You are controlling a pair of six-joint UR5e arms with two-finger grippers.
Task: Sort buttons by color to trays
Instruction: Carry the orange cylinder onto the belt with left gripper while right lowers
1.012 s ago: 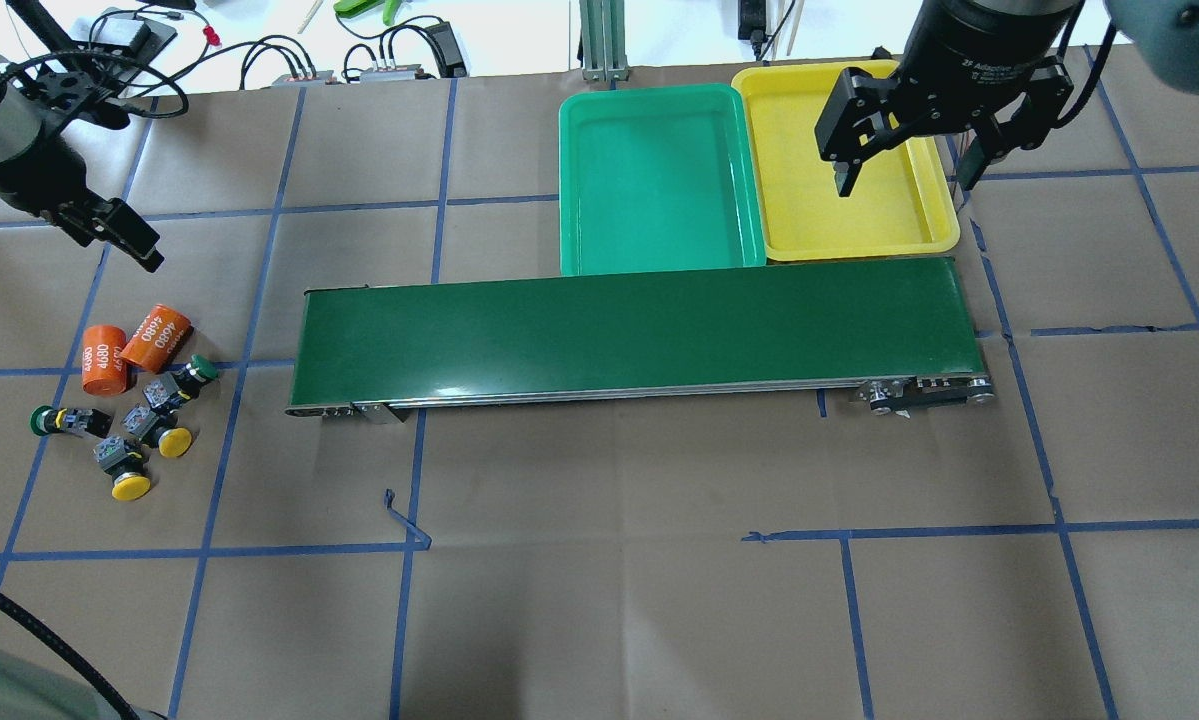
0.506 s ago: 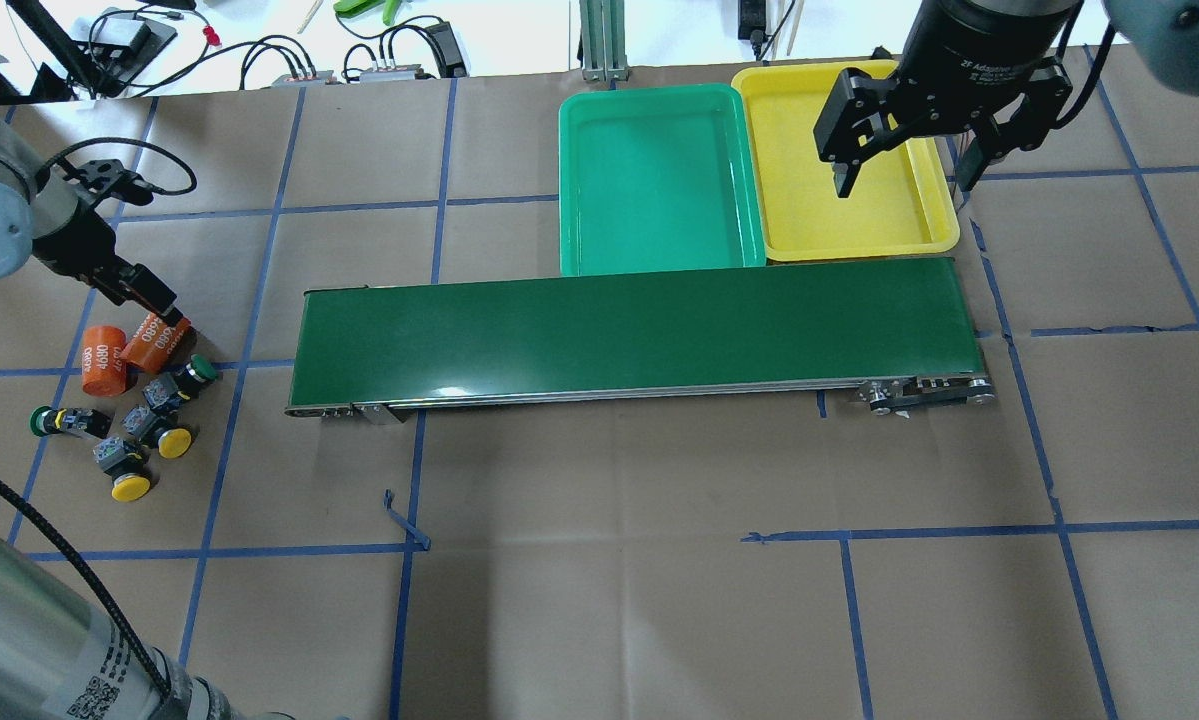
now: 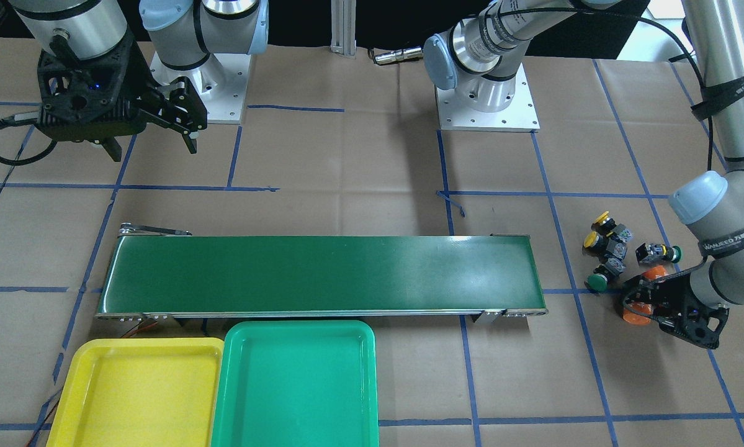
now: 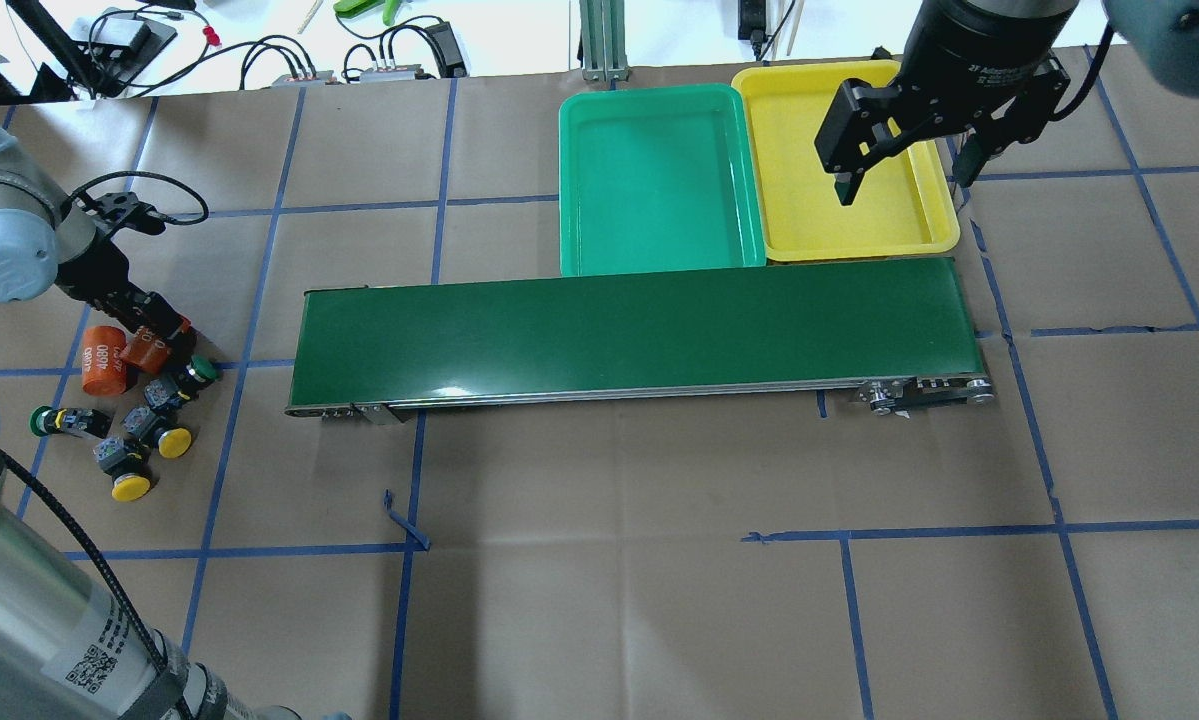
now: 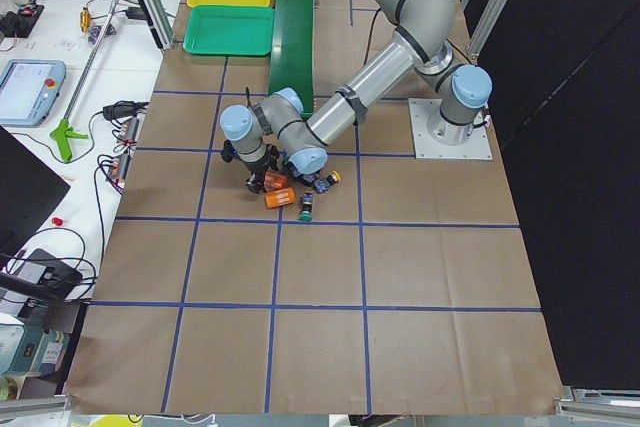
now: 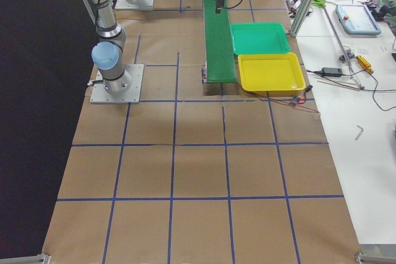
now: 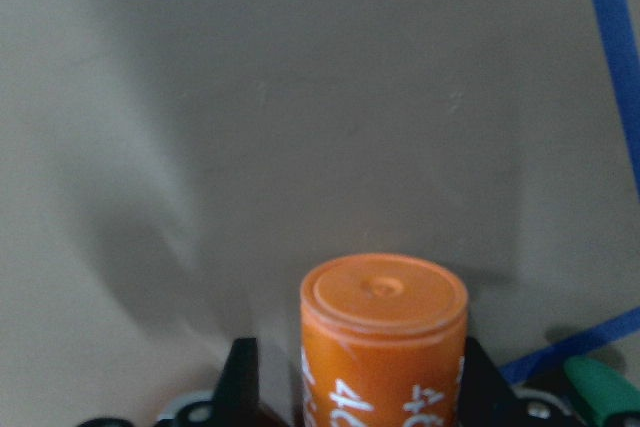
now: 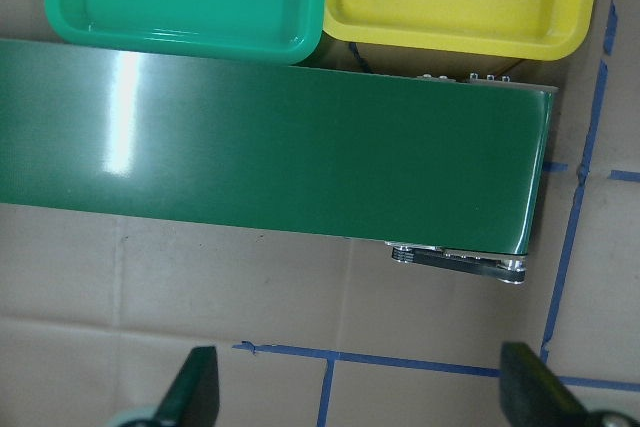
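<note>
As they lie now, four buttons (image 4: 144,420) cluster on brown paper (image 4: 609,600), well left of the one glossy conveyor (image 4: 629,330): two yellow caps (image 4: 131,487), two green caps (image 4: 200,370), beside two orange cylinders (image 4: 104,368). Left gripper (image 7: 355,357) jaws apart, straddling one cylinder. Right gripper (image 4: 904,188) hangs high, wide open. Green tray (image 4: 649,190) and yellow tray (image 4: 859,248), smooth, rimmed, touch.

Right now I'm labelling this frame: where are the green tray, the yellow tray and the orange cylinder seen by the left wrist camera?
green tray (image 4: 659,180), overhead view, bare floor.
yellow tray (image 4: 859,225), overhead view, bare floor.
orange cylinder (image 7: 385,292), left wrist view, flat end cap.
</note>
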